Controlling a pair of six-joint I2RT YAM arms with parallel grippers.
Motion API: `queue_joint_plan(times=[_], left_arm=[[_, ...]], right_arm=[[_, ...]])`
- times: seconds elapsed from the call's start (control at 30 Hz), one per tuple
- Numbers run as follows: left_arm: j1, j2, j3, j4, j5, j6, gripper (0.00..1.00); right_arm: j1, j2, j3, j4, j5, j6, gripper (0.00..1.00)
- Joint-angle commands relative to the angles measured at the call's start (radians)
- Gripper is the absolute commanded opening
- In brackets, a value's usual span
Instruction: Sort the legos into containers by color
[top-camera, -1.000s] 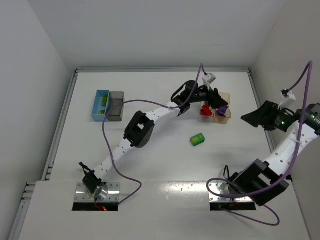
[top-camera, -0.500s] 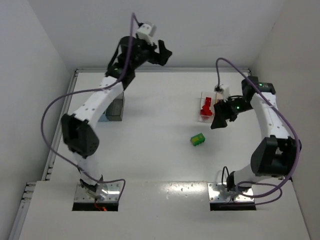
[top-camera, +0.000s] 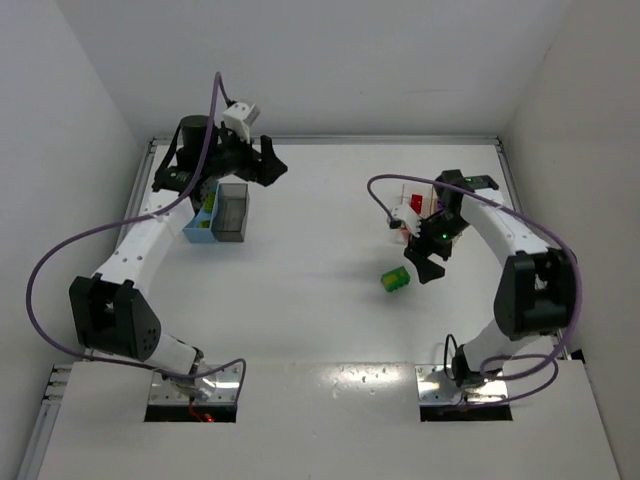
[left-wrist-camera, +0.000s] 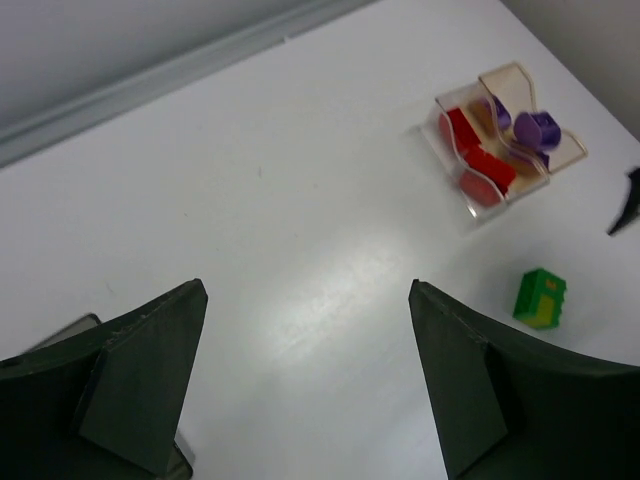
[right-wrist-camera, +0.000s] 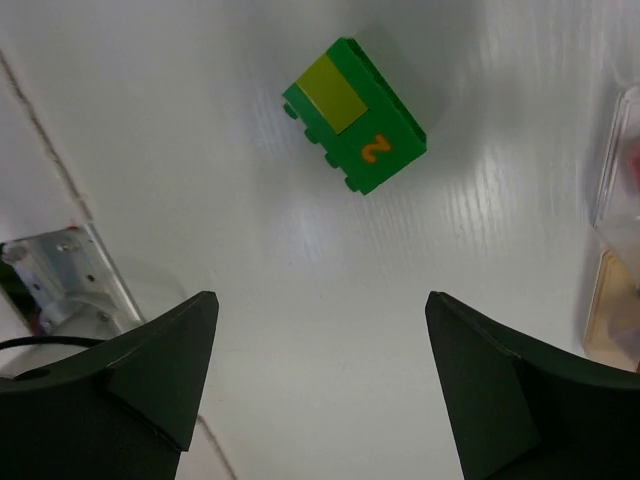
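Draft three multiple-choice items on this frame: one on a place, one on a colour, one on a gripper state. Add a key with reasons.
1. Where does the green lego lie?
A. inside a bin
B. on the bare table, outside the bins
C. held off the table

2. What colour are the legos in the clear bin?
A. purple
B. red
C. yellow

3. How does the right gripper stand?
A. shut on the green lego
B. shut, empty
C. open, nothing between its fingers

Key:
1 B: the right wrist view shows it alone on the white surface.
2 B: the left wrist view shows the red legos in the clear bin, while the purple ones sit in the tan bin beside it.
3 C: its fingers are wide apart, and the lego lies beyond them.
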Motion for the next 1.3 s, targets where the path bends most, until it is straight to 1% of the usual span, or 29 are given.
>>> queue_joint_plan(times=[0.0,0.03,0.1,0.13,0.17,0.2,0.23,0.3,0.37,0.47,0.63,0.77,1.0,1.07,1.27], left_arm=[[0.016,-0.106,-0.023,-0.024,0.101,0.016,0.89],[0.028,-0.106,-0.046,-0.024,0.101,0.016,0.89],[0.028,-0.135,-0.072,-0.034,0.112,0.004,0.89],[0.037,-0.146,-0.098,-0.034,0.112,-0.01,0.89],[0.038,-0.155,-0.109,-0.034,0.112,-0.01,0.89],[0.038,-0.174,-0.122,-0.034,0.112,-0.01,0.89],[0.038,-0.174,-0.141,-0.034,0.112,-0.01,0.89],[0.048,-0.183,-0.163,-0.034,0.112,-0.021,0.89],[0.048,-0.183,-0.192,-0.023,0.112,-0.021,0.89],[0.048,-0.183,-0.201,-0.014,0.112,-0.021,0.89],[0.048,-0.183,-0.201,0.006,0.112,-0.021,0.89],[0.048,-0.183,-0.224,0.015,0.112,-0.03,0.89],[0.057,-0.203,-0.244,0.015,0.103,-0.03,0.89],[0.057,-0.203,-0.255,0.015,0.092,-0.03,0.89],[0.057,-0.203,-0.277,0.025,0.092,-0.03,0.89]], right_arm=[[0.044,0.077,0.036,0.087,0.075,-0.089,0.85],[0.061,0.087,0.036,0.087,0.086,-0.089,0.85],[0.07,0.161,0.062,0.072,0.095,-0.078,0.85],[0.07,0.202,0.124,0.002,0.095,-0.033,0.85],[0.07,0.25,0.161,-0.046,0.045,-0.014,0.83],[0.061,0.334,0.196,-0.098,0.014,-0.014,0.82],[0.061,0.356,0.233,-0.162,-0.013,-0.014,0.82],[0.049,0.356,0.208,-0.163,-0.043,-0.014,0.82],[0.067,0.292,0.154,-0.07,-0.006,-0.014,0.82],[0.096,0.238,0.079,-0.016,0.019,-0.043,0.82],[0.105,0.238,0.079,-0.005,0.034,-0.063,0.82],[0.139,0.2,0.025,0.096,0.057,-0.063,0.85],[0.17,0.177,-0.044,0.202,0.078,-0.161,0.85],[0.17,0.177,-0.068,0.242,0.054,-0.18,0.86],[0.179,0.196,-0.069,0.262,0.054,-0.245,0.86]])
